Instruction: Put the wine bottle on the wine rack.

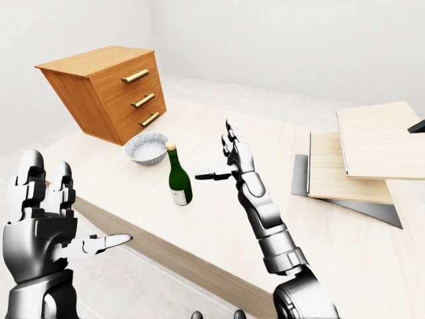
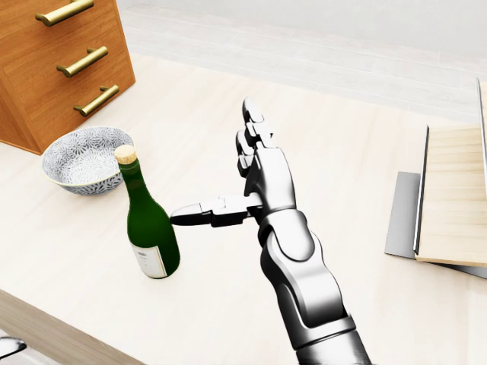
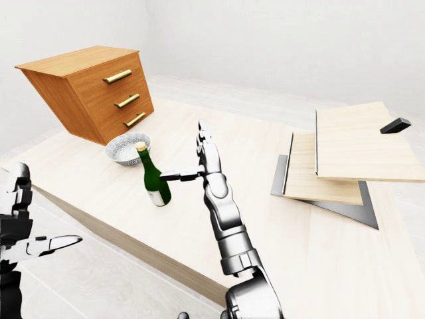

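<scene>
A green wine bottle (image 2: 148, 228) with a cork and a white label stands upright on the pale wooden table (image 2: 342, 152). My right hand (image 2: 219, 169) is open just right of the bottle, with its fingers pointing up. Its thumb reaches toward the bottle's shoulder and stops a little short of it. My left hand (image 1: 76, 199) is open and empty at the lower left of the left-eye view, off the table's edge. A stepped stack of pale wooden slabs on a grey base (image 1: 352, 166), apparently the wine rack, lies at the table's right.
A tilted wooden chest of drawers (image 1: 106, 90) with brass handles stands at the upper left. A patterned bowl (image 2: 82, 160) sits just left of the bottle. A small black piece (image 3: 396, 125) rests on the top slab. The table's near edge (image 1: 166, 256) runs diagonally.
</scene>
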Available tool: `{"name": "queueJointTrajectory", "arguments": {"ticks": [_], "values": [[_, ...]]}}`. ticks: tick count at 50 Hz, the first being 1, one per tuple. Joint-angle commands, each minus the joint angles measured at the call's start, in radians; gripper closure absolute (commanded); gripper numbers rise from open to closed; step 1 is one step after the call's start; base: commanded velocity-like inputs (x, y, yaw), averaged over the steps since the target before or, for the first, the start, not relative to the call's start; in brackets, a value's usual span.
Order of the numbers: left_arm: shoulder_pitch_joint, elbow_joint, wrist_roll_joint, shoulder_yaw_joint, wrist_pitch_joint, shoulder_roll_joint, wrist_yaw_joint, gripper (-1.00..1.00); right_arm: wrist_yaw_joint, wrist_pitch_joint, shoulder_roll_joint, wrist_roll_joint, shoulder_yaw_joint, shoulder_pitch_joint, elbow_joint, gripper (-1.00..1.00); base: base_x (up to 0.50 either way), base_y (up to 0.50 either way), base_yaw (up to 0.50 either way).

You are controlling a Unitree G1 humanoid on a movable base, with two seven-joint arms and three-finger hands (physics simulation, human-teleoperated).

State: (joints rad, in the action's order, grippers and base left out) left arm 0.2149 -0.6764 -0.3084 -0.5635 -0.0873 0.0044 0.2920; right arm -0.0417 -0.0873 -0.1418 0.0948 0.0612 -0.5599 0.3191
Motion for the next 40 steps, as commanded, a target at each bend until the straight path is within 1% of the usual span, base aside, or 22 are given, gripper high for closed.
{"name": "queueJointTrajectory", "arguments": {"ticks": [1,11,16,19,29,40], "values": [[-0.015,-0.031,-0.029,-0.043,0.000,0.009,0.000,-1.00,-0.009,0.000,-0.009,0.037,-0.024,-0.099,0.221,-1.00,0.00,0.00,0.00],[-0.015,0.010,-0.019,-0.037,0.000,0.005,0.014,-1.00,-0.024,0.000,-0.036,0.041,-0.003,-0.138,0.253,-1.00,0.00,0.00,0.00],[-0.013,0.005,-0.022,-0.037,0.000,0.006,0.013,-1.00,-0.032,0.000,-0.044,0.036,-0.003,-0.161,0.296,-1.00,0.00,0.00,0.00],[-0.015,0.000,-0.024,-0.037,0.000,0.006,0.009,-1.00,-0.027,0.000,-0.051,0.023,0.004,-0.171,0.346,-1.00,0.00,0.00,0.00],[-0.006,-0.011,-0.015,-0.021,0.000,-0.002,0.010,-1.00,-0.014,0.000,-0.065,0.008,0.003,-0.201,0.395,-1.00,0.00,0.00,0.00],[-0.013,-0.008,-0.018,-0.027,0.000,0.005,0.005,-1.00,-0.009,0.000,-0.080,0.004,0.002,-0.236,0.417,-1.00,0.00,0.00,0.00]]}}
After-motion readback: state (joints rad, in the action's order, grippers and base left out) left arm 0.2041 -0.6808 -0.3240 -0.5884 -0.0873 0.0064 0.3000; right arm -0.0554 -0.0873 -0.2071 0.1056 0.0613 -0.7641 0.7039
